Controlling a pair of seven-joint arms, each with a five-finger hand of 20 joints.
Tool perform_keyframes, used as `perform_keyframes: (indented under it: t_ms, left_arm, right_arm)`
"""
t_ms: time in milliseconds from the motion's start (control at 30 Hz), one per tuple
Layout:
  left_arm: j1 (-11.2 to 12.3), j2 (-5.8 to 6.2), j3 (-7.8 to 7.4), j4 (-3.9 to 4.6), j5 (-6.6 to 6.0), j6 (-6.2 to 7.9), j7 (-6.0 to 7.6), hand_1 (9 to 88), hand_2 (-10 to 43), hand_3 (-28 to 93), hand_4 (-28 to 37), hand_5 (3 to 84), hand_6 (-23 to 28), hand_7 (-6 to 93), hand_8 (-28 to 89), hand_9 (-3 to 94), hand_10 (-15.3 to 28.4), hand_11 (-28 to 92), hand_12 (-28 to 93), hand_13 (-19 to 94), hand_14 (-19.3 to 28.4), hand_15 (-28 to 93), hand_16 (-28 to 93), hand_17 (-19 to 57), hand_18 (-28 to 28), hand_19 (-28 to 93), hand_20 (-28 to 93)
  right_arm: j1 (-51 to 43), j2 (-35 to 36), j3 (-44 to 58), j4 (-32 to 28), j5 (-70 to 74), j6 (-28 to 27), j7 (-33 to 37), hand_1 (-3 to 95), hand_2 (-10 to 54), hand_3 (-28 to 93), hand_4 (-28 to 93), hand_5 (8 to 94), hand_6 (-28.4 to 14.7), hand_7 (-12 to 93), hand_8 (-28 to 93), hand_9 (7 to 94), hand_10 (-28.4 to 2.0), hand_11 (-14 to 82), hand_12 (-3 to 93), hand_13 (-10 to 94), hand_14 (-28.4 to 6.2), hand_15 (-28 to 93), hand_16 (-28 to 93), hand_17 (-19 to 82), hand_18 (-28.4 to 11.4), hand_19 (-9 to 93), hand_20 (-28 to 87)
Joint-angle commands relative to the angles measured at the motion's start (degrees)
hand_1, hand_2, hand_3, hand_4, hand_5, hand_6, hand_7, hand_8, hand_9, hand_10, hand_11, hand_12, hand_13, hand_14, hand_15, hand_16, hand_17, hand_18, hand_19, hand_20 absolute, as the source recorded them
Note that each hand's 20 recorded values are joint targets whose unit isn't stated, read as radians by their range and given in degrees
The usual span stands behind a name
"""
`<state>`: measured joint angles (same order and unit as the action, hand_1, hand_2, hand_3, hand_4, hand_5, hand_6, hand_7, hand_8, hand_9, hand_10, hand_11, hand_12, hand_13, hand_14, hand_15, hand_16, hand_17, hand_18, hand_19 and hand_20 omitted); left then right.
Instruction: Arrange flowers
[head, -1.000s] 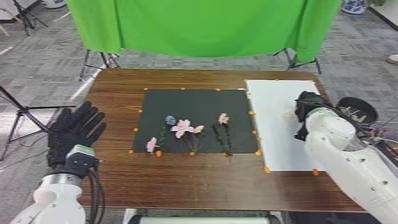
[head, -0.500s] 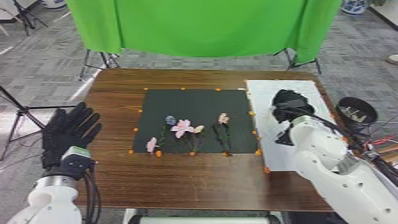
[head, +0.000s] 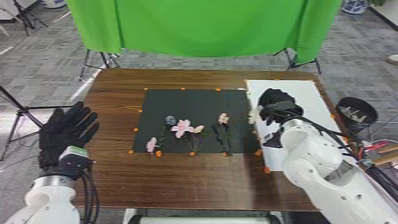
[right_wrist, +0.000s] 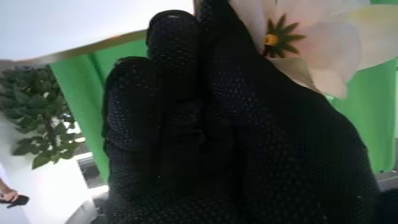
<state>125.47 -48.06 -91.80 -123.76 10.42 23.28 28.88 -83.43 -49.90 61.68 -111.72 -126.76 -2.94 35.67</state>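
Right hand (head: 281, 104) is clamped on the white flower (right_wrist: 333, 47) at the black mat's (head: 194, 97) right edge, nearer than left hand (head: 67, 131); next move likely goes left over mat, stem axis hidden.

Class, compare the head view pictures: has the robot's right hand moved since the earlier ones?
Yes. The right hand has moved left, from the right edge of the white sheet towards its left edge, nearer the black mat.

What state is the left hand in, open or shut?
Open: the left hand has straight, spread fingers and holds nothing.
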Motion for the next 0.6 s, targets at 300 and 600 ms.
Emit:
perform_keyframes:
  t_ms: [300,600]
  left_arm:
    - [-1.0,-0.35,0.27,0.38,0.63,-0.34,-2.06,27.4,13.5,72,-28.3,46.3,10.2,16.3,-9,38.3,16.1,25,12,26,16.4,43,-8,-7.6,16.3,40,10]
    - [-1.1,-0.05,0.65,0.34,0.37,-0.34,-1.46,27.3,13.5,72,-28.3,46.4,10.3,16.3,-9,38.3,16.1,25,12,26,16.3,43,-8,-7.6,16.3,40,10]
  right_arm:
    - [1.0,-5.2,-5.6,2.2,-2.2,1.6,1.7,61.0,-9.5,76,-27,71.2,-0.8,41,-5,80.2,-10.4,16.6,47.8,75,-4.9,39,42,53,-7.6,86,2]
    - [1.8,-8.0,-8.3,5.2,-5.0,1.4,1.6,61.2,-9.5,75,-28,70.2,-0.6,40,-5,79.5,-9.9,16.1,46.7,74,-4.8,39,42,52,-8.9,85,5]
